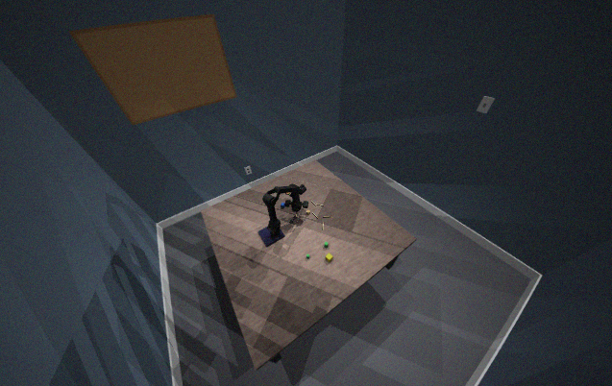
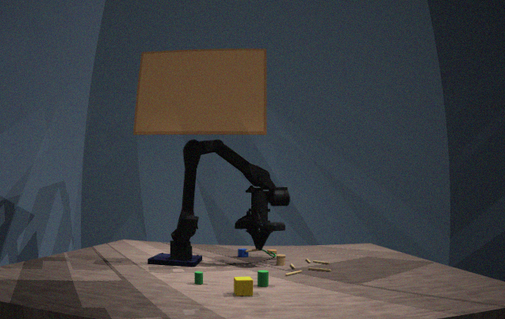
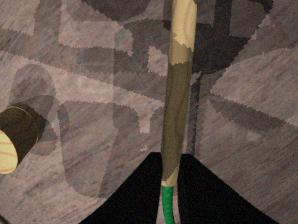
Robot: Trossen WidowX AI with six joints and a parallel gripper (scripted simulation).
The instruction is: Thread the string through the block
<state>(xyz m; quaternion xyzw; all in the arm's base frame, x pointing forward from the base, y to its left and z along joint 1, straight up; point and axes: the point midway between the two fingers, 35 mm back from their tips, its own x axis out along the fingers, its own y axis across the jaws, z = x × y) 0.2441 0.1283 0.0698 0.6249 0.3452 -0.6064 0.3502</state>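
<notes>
My gripper [image 3: 169,163] [image 2: 260,246] [image 1: 297,211] points down a little above the table and is shut on the thin wooden stick [image 3: 177,76]. I hold the stick at its string end, and it juts forward from the fingertips, clear of the table. In the exterior view the stick [image 2: 253,250] shows to the left of the fingertips. The green string [image 3: 170,219] [image 2: 269,254] trails from the held end towards a small orange-brown round piece [image 2: 272,251]. A short wooden cylinder [image 3: 16,140] [image 2: 281,259] stands close by. I cannot see a hole in it.
Several loose sticks [image 2: 319,269] [image 1: 326,217] lie to the right of the gripper. A small blue block [image 2: 242,252] sits behind it. Two green cylinders [image 2: 262,278] [image 2: 198,277] and a yellow cube [image 2: 243,286] [image 1: 329,257] stand nearer the front. The arm base [image 2: 174,259] is on the left.
</notes>
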